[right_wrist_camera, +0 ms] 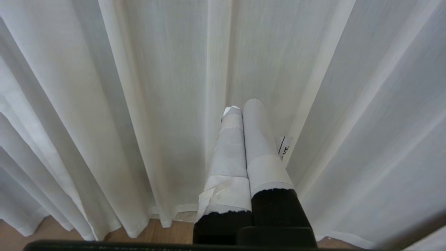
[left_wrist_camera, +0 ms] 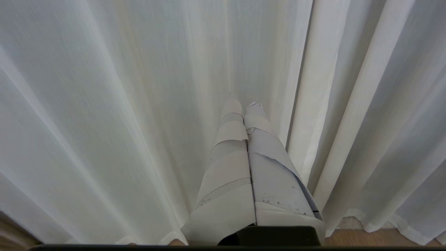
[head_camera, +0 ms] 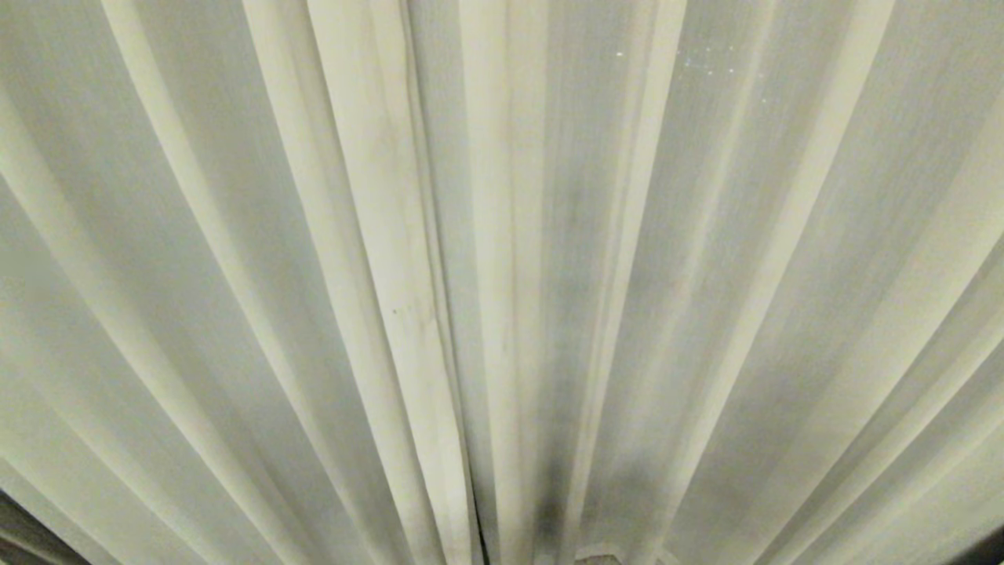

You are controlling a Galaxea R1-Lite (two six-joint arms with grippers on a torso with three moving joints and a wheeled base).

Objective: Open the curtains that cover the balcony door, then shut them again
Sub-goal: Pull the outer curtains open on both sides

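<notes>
The cream-white pleated curtains [head_camera: 502,259] fill the head view, drawn together, with their two edges meeting near the middle [head_camera: 471,502]. The balcony door is hidden behind the fabric. Neither arm appears in the head view. In the left wrist view my left gripper [left_wrist_camera: 244,104] is shut, its tape-wrapped fingers pressed together and empty, pointing at the curtains [left_wrist_camera: 122,104] with the tips close to the cloth. In the right wrist view my right gripper [right_wrist_camera: 240,106] is also shut and empty, aimed at the curtains [right_wrist_camera: 156,87] just in front of it.
A wooden floor [right_wrist_camera: 163,232] runs under the curtain hems, also visible as floor [left_wrist_camera: 366,237] in the left wrist view. A small white label [right_wrist_camera: 284,146] with dark marks hangs by the right gripper's fingers.
</notes>
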